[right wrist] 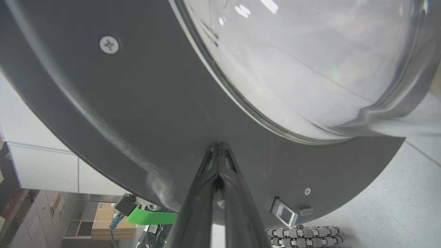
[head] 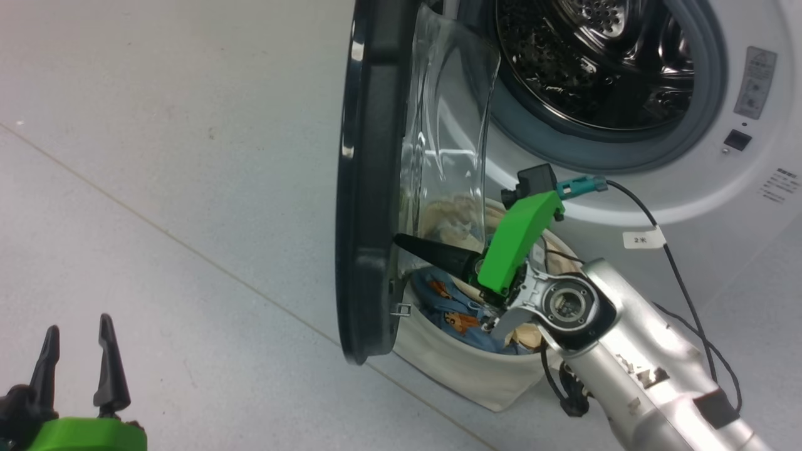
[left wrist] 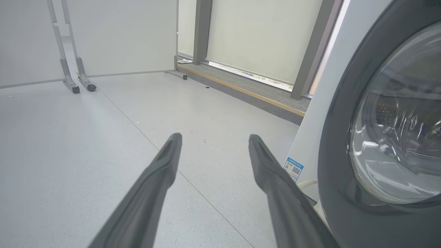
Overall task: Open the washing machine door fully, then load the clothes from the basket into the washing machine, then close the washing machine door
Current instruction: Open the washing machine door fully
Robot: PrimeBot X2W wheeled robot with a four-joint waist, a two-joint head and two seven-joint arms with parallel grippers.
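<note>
Edgewise, the washing machine door (head: 369,188) screens the basket (head: 463,369); closed right fingers (head: 432,252) touch the door, left fingers (head: 109,363) spread.

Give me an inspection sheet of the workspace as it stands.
Surface: pale grey tiled floor.
Job's things: washing machine door swung open; washing machine, no clothes seen in its drum; basket on the floor beside the door, holding the clothes.
Clutter: small pale scrap by the partition foot.
Grippers: left gripper open, holding nothing; right gripper shut, tips against the door's inner side.
Cables: black cable hanging from the right wrist camera, in front of the machine.
Surroundings: white partition on castors; window blinds.
</note>
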